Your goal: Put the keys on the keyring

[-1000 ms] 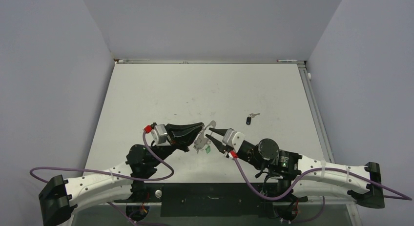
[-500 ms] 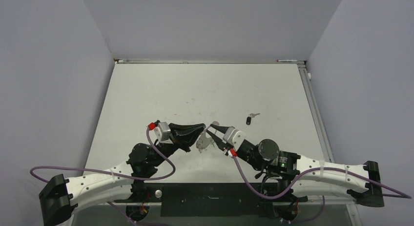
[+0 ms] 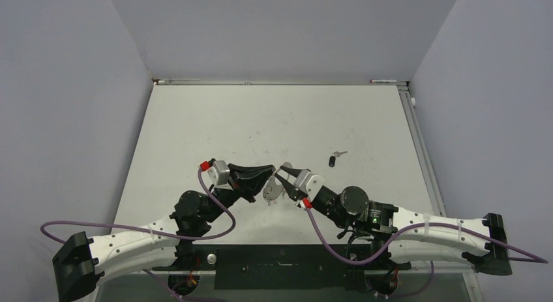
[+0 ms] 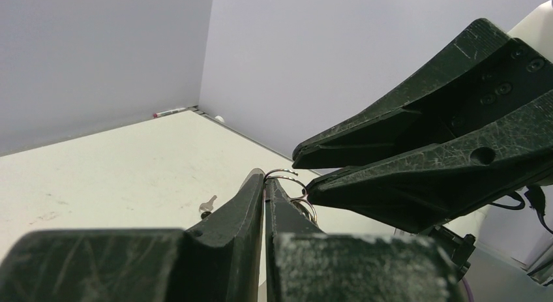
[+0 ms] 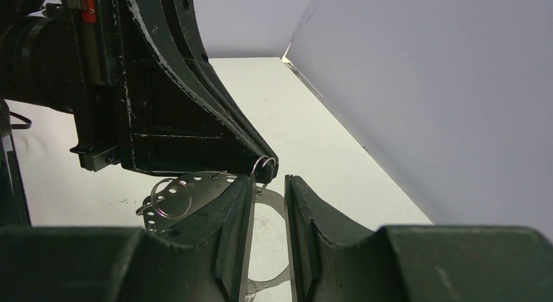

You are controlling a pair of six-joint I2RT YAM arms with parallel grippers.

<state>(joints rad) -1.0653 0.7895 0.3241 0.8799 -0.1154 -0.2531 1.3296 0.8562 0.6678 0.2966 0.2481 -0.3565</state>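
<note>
The keyring [image 3: 271, 191], a silver bundle of thin wire rings and a flat holed plate [image 5: 192, 184], hangs above the table between both arms. My left gripper [image 3: 269, 171] is shut on one of its small wire rings [image 4: 285, 175], which pokes out past the fingertips [image 4: 255, 184]. My right gripper [image 5: 269, 183] faces it tip to tip. Its jaws stand a narrow gap apart with nothing pinched, and the plate lies just beyond and beside its left finger. A tiny key [image 3: 332, 160] with a black head lies on the table to the right.
The white table [image 3: 215, 126] is walled by grey panels on three sides. The loose key [image 4: 207, 203] shows beyond my left fingers. The right arm's fingers [image 4: 424, 152] fill the upper right of the left wrist view.
Both grippers have stayed close to each other, tips still almost touching. The left wrist has rolled and the keyring has turned with it, so its green tag no longer shows.
</note>
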